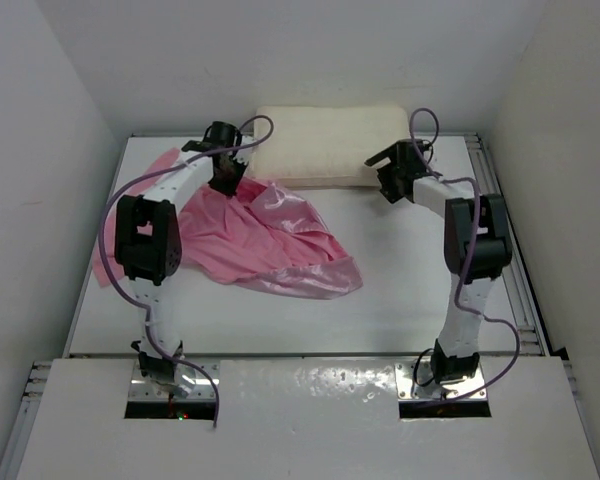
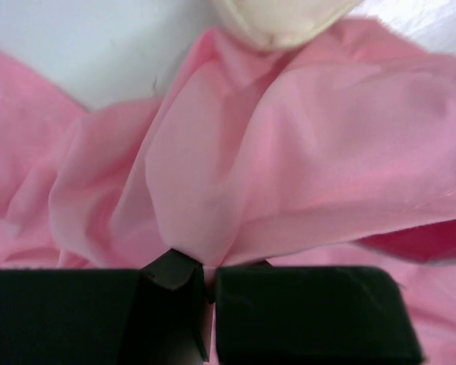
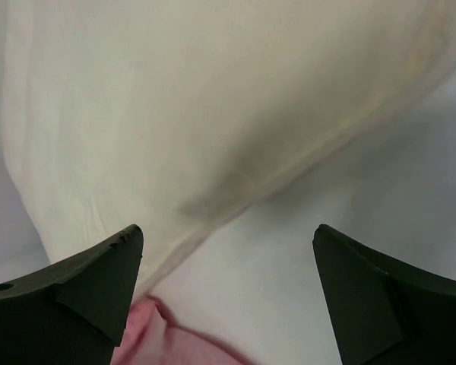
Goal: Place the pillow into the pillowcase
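The white surface (image 1: 410, 300) fills the middle of the overhead view. Left of centre on it, the pink pillowcase (image 1: 280, 245) lies crumpled in a loose heap. Its upper edge reaches the lower left corner of the pillow (image 1: 325, 140), which lies lengthwise across the top of the frame by the back wall. In the left wrist view that cream corner shows at top centre, with pink cloth right against it.

The left end effector (image 2: 207, 280) is closed tight on a pinched fold of the pillowcase, and the cloth fans upward from its tips. The right end effector (image 3: 228, 289) is spread wide with nothing in it. It hovers just off the pillow's lower right edge, and a scrap of pink shows at the bottom left of its view.

The step in hand looks like grasping the pillow's right end while the left end effector holds the case. Whether the pinch holds one layer or both cannot be told, and that matters: only a single layer at the hem will let the mouth gape when raised. The satin probably slips and bunches, so a firm pinch and a slow lift toward the cream corner would suit. The free end effector would do best to bite deep on the plump pillow's edge, then feed a corner in first.
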You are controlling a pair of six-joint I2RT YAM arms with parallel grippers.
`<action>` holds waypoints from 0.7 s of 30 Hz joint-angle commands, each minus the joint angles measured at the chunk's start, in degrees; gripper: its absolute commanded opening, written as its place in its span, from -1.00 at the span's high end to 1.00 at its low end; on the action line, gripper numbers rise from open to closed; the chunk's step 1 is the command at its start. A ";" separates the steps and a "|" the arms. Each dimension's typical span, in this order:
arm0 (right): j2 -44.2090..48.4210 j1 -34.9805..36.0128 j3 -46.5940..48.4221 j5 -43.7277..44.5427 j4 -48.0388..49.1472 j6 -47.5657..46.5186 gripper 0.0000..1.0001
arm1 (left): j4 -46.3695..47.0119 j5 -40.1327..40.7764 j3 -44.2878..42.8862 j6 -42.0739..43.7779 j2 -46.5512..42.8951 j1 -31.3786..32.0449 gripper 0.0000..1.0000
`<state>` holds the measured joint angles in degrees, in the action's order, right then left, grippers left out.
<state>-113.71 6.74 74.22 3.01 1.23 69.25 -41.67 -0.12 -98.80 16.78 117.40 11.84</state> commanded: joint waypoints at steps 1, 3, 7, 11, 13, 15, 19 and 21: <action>-7.46 0.02 7.68 -0.37 4.30 9.05 -0.85 | -5.43 1.79 0.01 2.56 -3.32 -1.37 1.00; -10.29 0.02 11.99 0.07 4.13 11.24 -0.89 | -5.88 2.66 1.50 2.91 -4.63 -2.51 1.00; -15.48 -0.41 15.69 0.42 7.28 15.03 -0.93 | -5.18 5.30 5.72 3.53 -7.01 -4.10 1.00; -15.50 -1.38 14.05 -0.28 10.01 15.38 0.76 | -3.51 6.27 9.24 3.79 -8.68 -5.59 1.00; -12.43 -2.52 10.44 -0.02 11.93 14.60 1.00 | -3.24 6.71 10.03 4.14 -8.95 -6.21 1.00; -5.69 -4.18 3.07 0.16 17.01 14.85 1.00 | -2.37 7.67 10.65 4.58 -8.86 -6.65 1.00; 7.07 -6.48 -7.57 -5.00 26.10 16.62 1.00 | -0.78 9.52 11.53 5.72 -7.81 -6.65 1.00; 15.60 -6.48 -8.99 -6.60 24.36 14.26 1.00 | -0.08 9.17 11.27 6.16 -7.19 -6.65 1.00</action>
<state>-110.76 1.50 64.66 -1.48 14.44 83.94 -44.66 7.70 -87.18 21.37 111.74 5.63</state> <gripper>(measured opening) 0.080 0.007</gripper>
